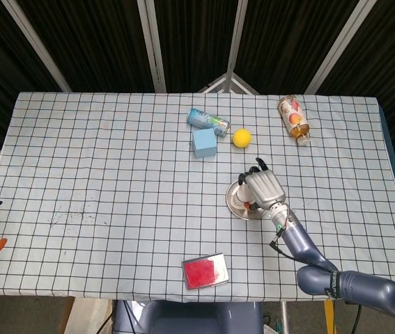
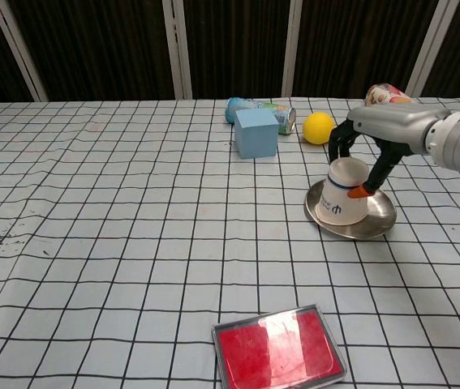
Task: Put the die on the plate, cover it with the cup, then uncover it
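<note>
One right robot hand (image 2: 358,154) grasping inverted cup (image 2: 340,193) (tilted), at plate (image 2: 376,224) left edge.

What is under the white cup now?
The upturned white cup, held by the right hand, sits tilted on the metal plate. Whatever is inside it is covered; no die shows.
</note>
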